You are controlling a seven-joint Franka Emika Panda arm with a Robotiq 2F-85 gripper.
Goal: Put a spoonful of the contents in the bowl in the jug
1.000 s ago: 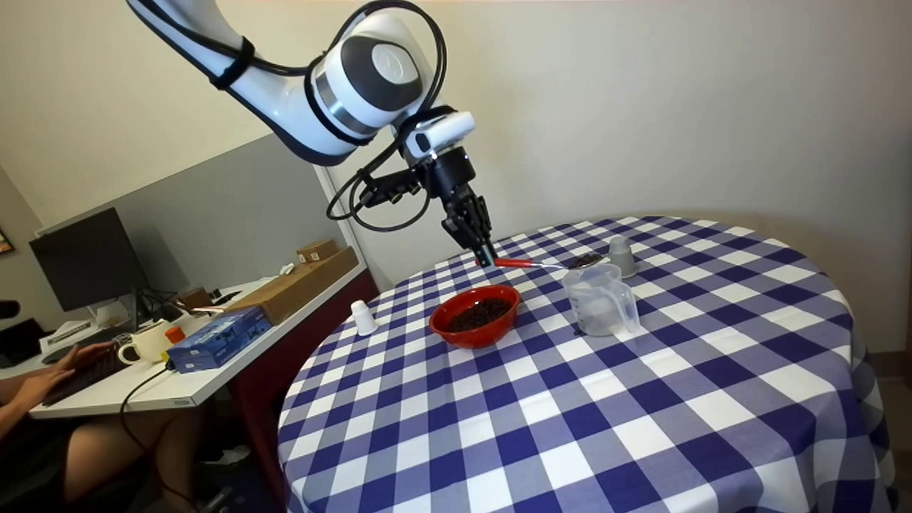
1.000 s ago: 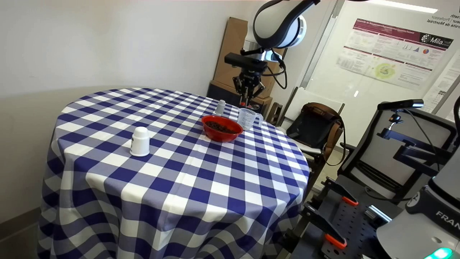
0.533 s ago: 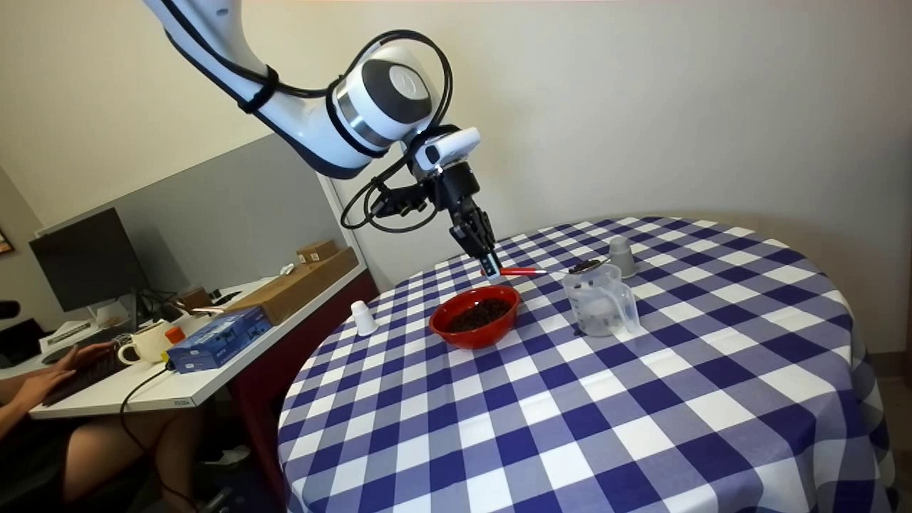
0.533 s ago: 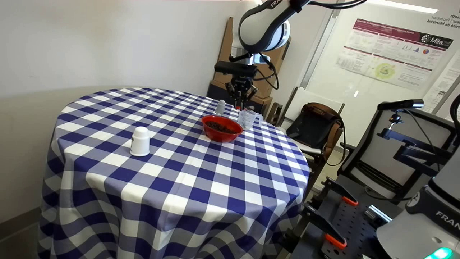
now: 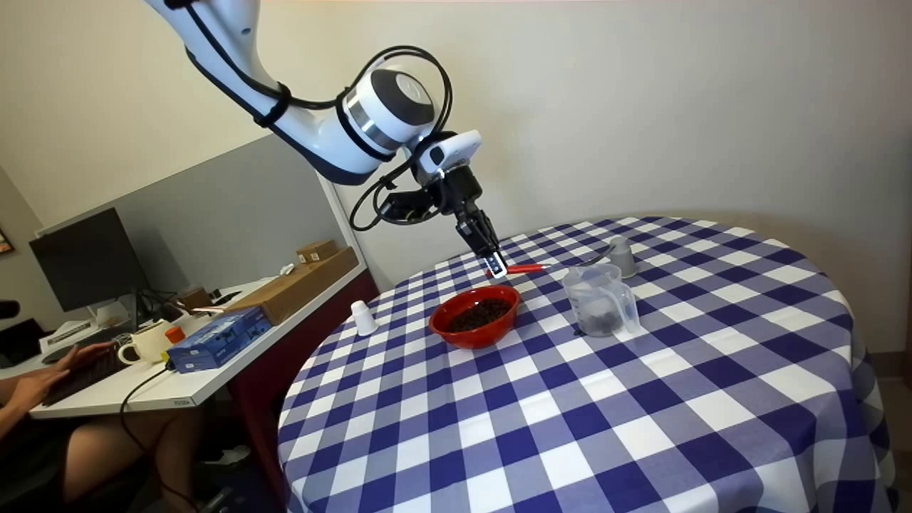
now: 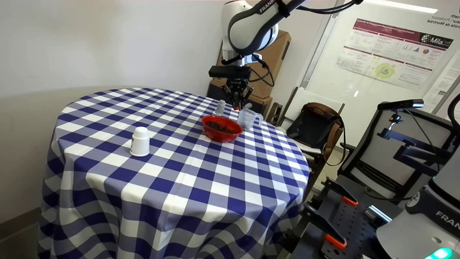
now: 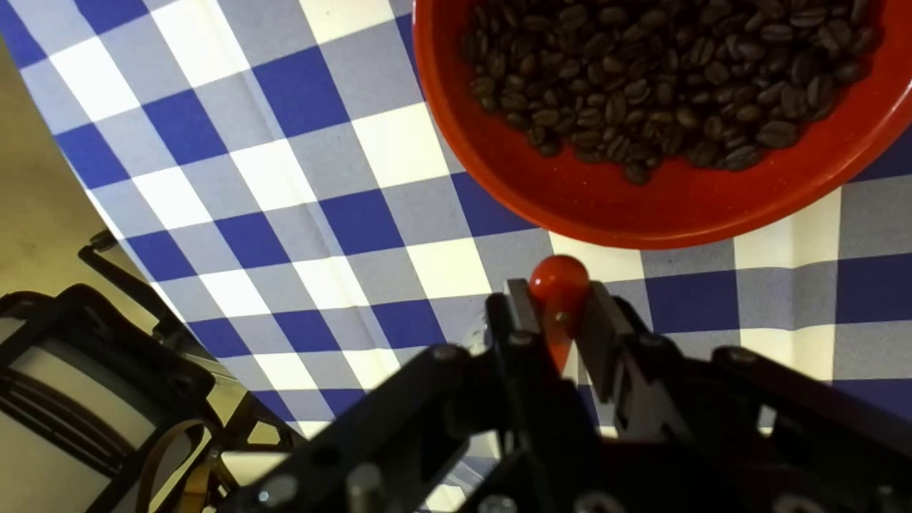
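Observation:
My gripper [image 7: 559, 292] is shut on the red handle of a spoon [image 5: 526, 268]; the handle's rounded end [image 7: 559, 278] pokes out between the fingertips. In an exterior view the spoon's metal head [image 5: 598, 256] is turned on its side over the mouth of the clear jug [image 5: 597, 288], with no beans seen on it. A dark heap [image 5: 602, 318] shows through the jug's wall at the bottom. The red bowl [image 5: 474, 337], holding dark coffee beans [image 7: 641, 92], stands beside the jug, a little below and ahead of the gripper. The wrist view hides the spoon's head.
A grey cup [image 5: 622, 258] stands upside down just behind the jug, near the spoon's head. A white cup [image 6: 139, 142] is on the bowl's far side from the jug. A checked cloth [image 5: 499, 427] covers the round table. Someone sits at a desk [image 5: 178, 385] alongside.
The gripper has come lower and shifted slightly. The spoon's head, heaped with beans before, has rolled onto its side and lost them; a dark heap has appeared inside the jug.

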